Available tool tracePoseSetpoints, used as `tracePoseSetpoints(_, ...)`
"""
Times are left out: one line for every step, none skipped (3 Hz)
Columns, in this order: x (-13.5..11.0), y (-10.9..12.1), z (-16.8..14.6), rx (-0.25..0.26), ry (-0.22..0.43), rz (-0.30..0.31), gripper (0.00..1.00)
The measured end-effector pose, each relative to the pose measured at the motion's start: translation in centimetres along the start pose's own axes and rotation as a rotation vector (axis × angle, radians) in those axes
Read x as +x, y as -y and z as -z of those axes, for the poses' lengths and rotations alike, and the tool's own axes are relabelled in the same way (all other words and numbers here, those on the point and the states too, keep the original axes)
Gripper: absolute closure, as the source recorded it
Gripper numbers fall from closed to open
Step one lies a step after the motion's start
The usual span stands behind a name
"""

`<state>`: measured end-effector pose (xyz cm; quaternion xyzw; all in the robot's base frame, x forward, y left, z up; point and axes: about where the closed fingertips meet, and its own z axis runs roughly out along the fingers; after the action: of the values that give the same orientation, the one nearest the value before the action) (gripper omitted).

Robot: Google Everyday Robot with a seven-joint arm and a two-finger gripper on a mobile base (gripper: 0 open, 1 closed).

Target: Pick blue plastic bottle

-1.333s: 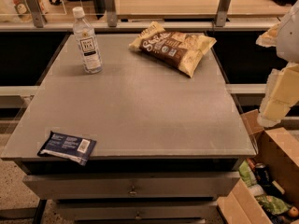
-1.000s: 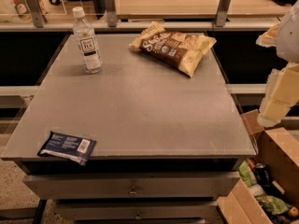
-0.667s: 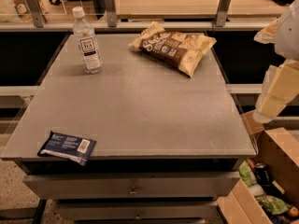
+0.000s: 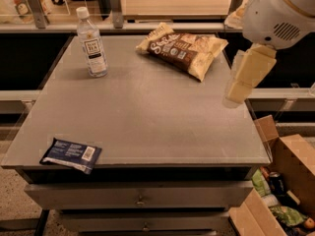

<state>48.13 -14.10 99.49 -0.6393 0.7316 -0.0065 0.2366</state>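
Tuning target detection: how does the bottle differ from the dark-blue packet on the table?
Pose: the blue plastic bottle stands upright at the far left; the dark-blue packet lies flat at the near-left edge. Look: the bottle is clear with a white cap and a label; the packet is opaque dark blue with a white patch. Both rest on the grey table, away from the pincer, which hangs over its right edge.

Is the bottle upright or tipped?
Upright: the bottle stands on its base, cap up. The gripper hangs by the table's right edge.

Grey metal table with drawers; speckled floor; cardboard box at right.
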Motion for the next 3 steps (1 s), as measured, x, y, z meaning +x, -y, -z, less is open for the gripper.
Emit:
tracePoseSetpoints(-4.8,1.4,-2.2,-0.021,0.064,0.055,0.0)
tracePoseSetpoints(-9.9,2.8,-4.6,-0.033,0.127,0.083,0.0)
tracePoseSetpoints(-13.8,4.6,-7.3,-0.066,0.219,0.068,0.0)
